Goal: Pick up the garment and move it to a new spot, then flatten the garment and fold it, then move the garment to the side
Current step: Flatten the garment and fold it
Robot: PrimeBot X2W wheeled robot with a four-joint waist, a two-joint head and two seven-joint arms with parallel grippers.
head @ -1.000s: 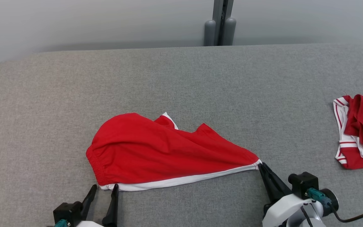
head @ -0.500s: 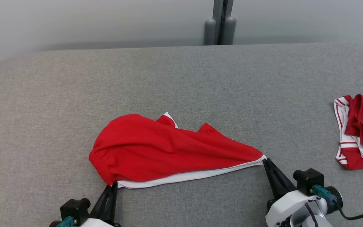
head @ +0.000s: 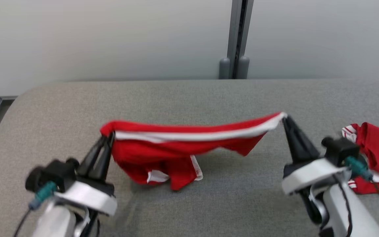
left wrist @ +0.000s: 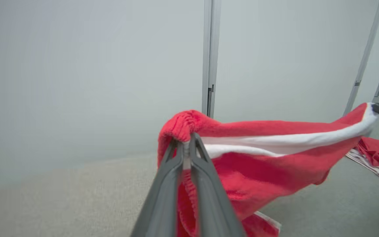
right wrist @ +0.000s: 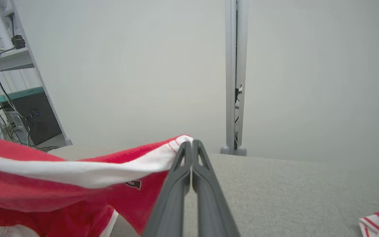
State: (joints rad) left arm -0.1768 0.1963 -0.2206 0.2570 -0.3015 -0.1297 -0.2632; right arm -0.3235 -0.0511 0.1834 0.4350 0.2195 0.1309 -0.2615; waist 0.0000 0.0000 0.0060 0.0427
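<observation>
Red garment (head: 176, 154) hangs stretched over the grey tabletop (head: 209, 95), left hand (head: 110, 135) and right hand (head: 284, 118) each clamped on one end.

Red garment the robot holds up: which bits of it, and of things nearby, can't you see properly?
1. Dark mark on the red garment: right wrist view, too small to read.
2. Its hanging end: head view, blurred; whether it touches the grey table is unclear.
3. Second red-and-white garment: head view, cut off by the right edge, partly behind the right arm.
</observation>
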